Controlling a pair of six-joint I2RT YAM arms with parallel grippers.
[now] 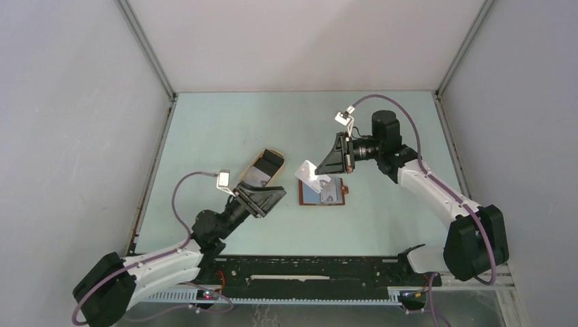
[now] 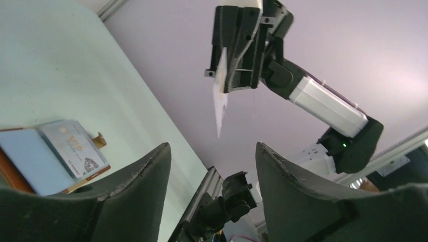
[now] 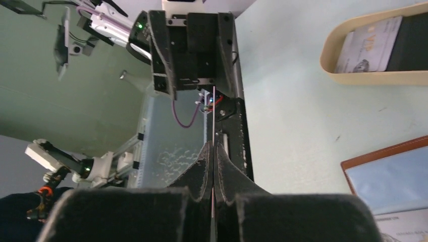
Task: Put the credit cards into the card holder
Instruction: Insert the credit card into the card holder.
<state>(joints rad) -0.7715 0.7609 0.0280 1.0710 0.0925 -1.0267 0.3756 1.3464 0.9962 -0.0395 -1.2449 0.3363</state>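
Observation:
The card holder [image 1: 312, 197] lies open on the table, reddish-brown at its edges, with a grey card [image 1: 330, 191] lying on its inside. My right gripper [image 1: 320, 172] hangs high above it, shut on a white card [image 1: 307, 171]. In the right wrist view that card [image 3: 213, 121] shows edge-on between the closed fingers [image 3: 204, 166]. My left gripper [image 1: 272, 194] is open and empty, left of the holder. The left wrist view shows the holder [image 2: 25, 161], the grey card [image 2: 73, 146] and the held white card [image 2: 219, 98].
A beige oval tray [image 1: 253, 163] stands left of the holder, beside my left gripper, with a black card [image 1: 271, 160] and a grey card [image 1: 257, 176] in it. It also shows in the right wrist view [image 3: 373, 77]. Grey walls enclose the table.

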